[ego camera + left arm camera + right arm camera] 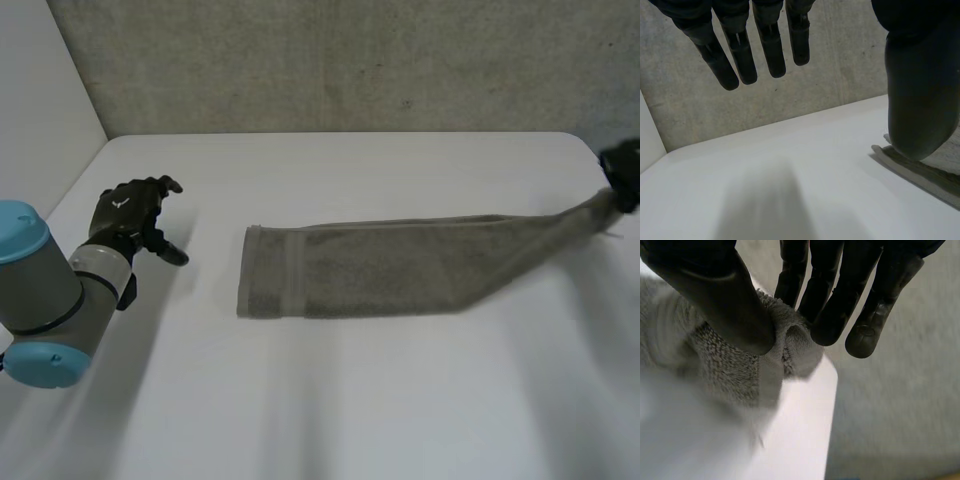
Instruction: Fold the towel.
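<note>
The grey-green terry towel (380,265) lies stretched along the white counter (350,400). The right robot hand (622,170) pinches its raised end, likely to fold it over. The left robot hand (130,215) hovers relaxed, empty.

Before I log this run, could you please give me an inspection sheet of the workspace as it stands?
Surface: white table, towel lying on it.
Job's things: grey towel, stretched out in a long band; hemmed end flat on the left arm's side, other end lifted.
Clutter: nothing seen.
Robot hands: left robot hand open, apart from the towel; right robot hand pinching the lifted end between thumb and fingers.
Cables: nothing seen.
Surroundings: grey wall behind the table.
</note>
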